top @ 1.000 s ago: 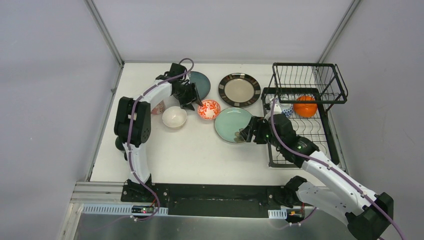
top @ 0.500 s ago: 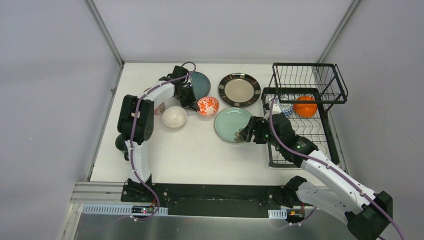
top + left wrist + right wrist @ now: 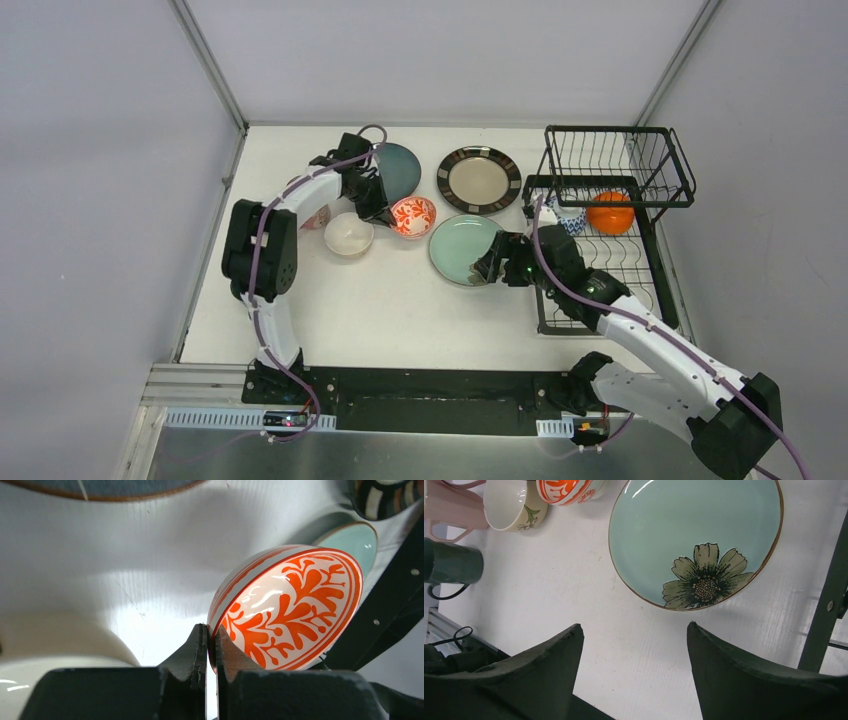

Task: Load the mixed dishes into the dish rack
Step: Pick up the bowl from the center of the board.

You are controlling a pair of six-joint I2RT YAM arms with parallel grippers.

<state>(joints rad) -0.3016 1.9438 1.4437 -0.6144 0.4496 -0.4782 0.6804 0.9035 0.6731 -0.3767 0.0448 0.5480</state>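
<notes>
My left gripper (image 3: 388, 208) (image 3: 210, 631) is shut on the rim of the small red-patterned bowl (image 3: 414, 216) (image 3: 292, 607), which is tipped up on edge. Just short of the near edge of the mint green flower plate (image 3: 462, 247) (image 3: 696, 535), my right gripper (image 3: 487, 268) (image 3: 634, 629) hangs open over bare table with nothing in it. The black wire dish rack (image 3: 612, 130) stands at the right with an orange bowl (image 3: 610, 212) in its lower tray. Behind the left arm lies the dark teal plate (image 3: 402, 166), partly hidden. The dark-rimmed beige plate (image 3: 479, 180) lies flat.
A white bowl (image 3: 348, 234) (image 3: 514, 505) and a pink cup (image 3: 314, 213) (image 3: 449, 505) sit left of the red-patterned bowl. A dark green mug (image 3: 449, 565) shows in the right wrist view. A small blue-patterned bowl (image 3: 571, 221) sits beside the orange one. The rack's frame (image 3: 824, 615) is close on my right gripper's right.
My left gripper closed on the red-patterned bowl's rim, and the bowl tipped up and shifted slightly left. The right gripper opened a little wider and edged toward the mint plate.
</notes>
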